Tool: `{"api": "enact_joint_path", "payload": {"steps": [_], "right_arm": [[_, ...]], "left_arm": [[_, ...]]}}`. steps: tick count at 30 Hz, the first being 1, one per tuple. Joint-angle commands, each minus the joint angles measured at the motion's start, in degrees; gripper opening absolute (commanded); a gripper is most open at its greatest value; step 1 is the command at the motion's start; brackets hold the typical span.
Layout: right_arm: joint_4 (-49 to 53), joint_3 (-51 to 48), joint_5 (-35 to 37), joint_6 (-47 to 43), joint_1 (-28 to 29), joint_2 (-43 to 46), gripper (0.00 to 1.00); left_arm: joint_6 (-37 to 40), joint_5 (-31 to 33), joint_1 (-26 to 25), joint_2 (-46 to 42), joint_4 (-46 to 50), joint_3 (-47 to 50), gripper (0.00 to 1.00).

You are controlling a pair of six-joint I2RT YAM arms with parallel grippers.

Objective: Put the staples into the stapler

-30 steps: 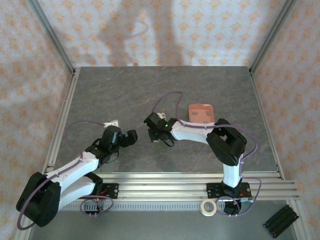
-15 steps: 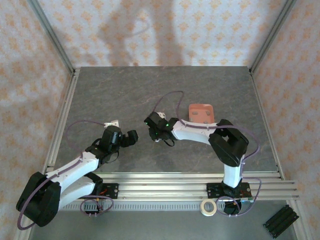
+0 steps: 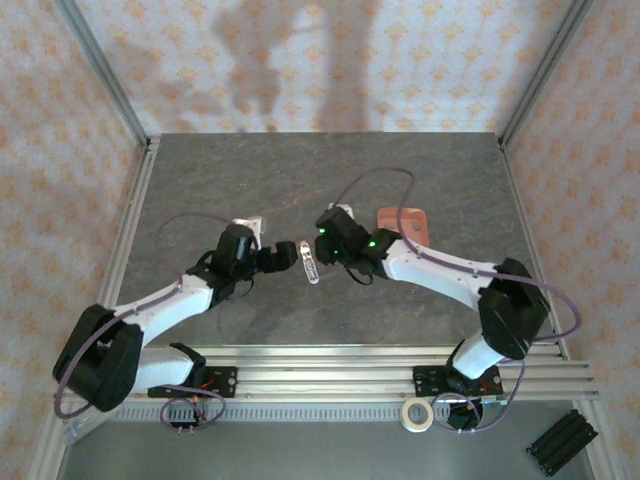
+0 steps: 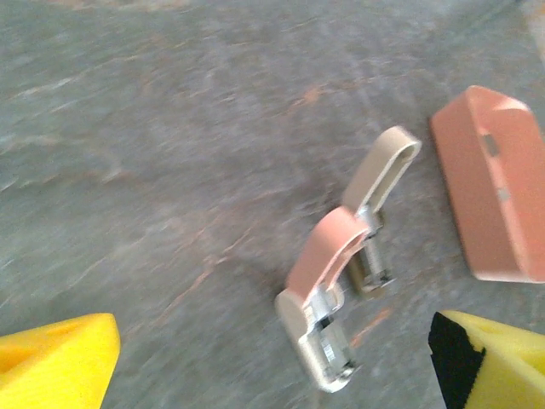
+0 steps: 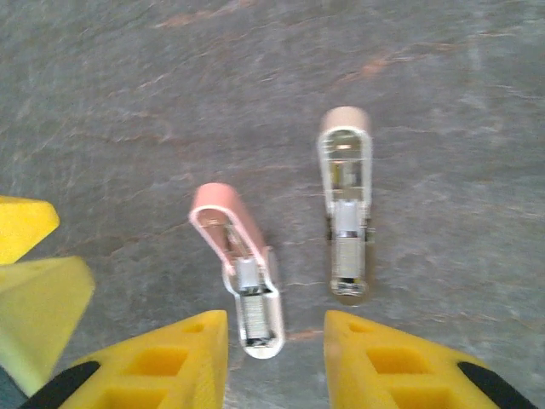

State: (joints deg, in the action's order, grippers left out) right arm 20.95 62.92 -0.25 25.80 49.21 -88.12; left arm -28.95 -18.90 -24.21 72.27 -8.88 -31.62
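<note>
The stapler (image 3: 310, 262) is being seen at the centre of the top view, lying flat and opened. In the right wrist view two small staplers are being shown side by side: a pale pink one (image 5: 228, 223) at left, a beige one (image 5: 345, 128) at right, each carrying a silver channel. The staples (image 4: 491, 143) are being shown as tiny blurred grey marks on the salmon tray (image 4: 477, 213), at the right edge of the left wrist view.

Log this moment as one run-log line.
stapler: hinged open, lying on table | left pincer: open, empty | right pincer: open, tips well above table
</note>
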Motion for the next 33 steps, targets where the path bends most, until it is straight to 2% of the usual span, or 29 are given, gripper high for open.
{"api": "enact_joint_path", "payload": {"steps": [1, 6, 11, 17, 20, 27, 33], "right_arm": [[-0.5, -3.4, -1.0, 1.6, -1.9, 4.2, 0.35], [0.5, -6.3, -1.4, 0.9, -3.6, 8.1, 0.36], [1.3, -7.7, -0.9, 0.3, -3.9, 9.9, 0.36], [0.9, -8.9, -1.3, 0.3, -3.9, 10.7, 0.35], [0.2, -9.0, -2.6, 0.3, -3.9, 9.6, 0.35], [-2.8, -8.8, -6.1, 2.9, -3.9, 6.9, 0.32], [-5.9, -7.2, -11.4, 5.1, -3.1, 2.3, 0.33]], "left_arm": [[5.0, -6.6, 0.5, 4.6, -3.3, -5.1, 0.93], [9.1, -13.3, 0.5, 13.9, -1.8, -12.2, 0.91], [9.1, -20.4, 0.3, 21.1, -3.5, -14.8, 0.85], [9.8, -24.2, -1.8, 19.3, -8.0, -11.7, 0.83], [12.8, -25.6, -4.0, 18.0, -6.4, -11.0, 0.83], [23.0, -22.2, -9.2, 15.3, 9.1, -11.0, 0.82], [20.5, -15.0, -9.0, 7.7, 8.8, -5.8, 0.85]]}}
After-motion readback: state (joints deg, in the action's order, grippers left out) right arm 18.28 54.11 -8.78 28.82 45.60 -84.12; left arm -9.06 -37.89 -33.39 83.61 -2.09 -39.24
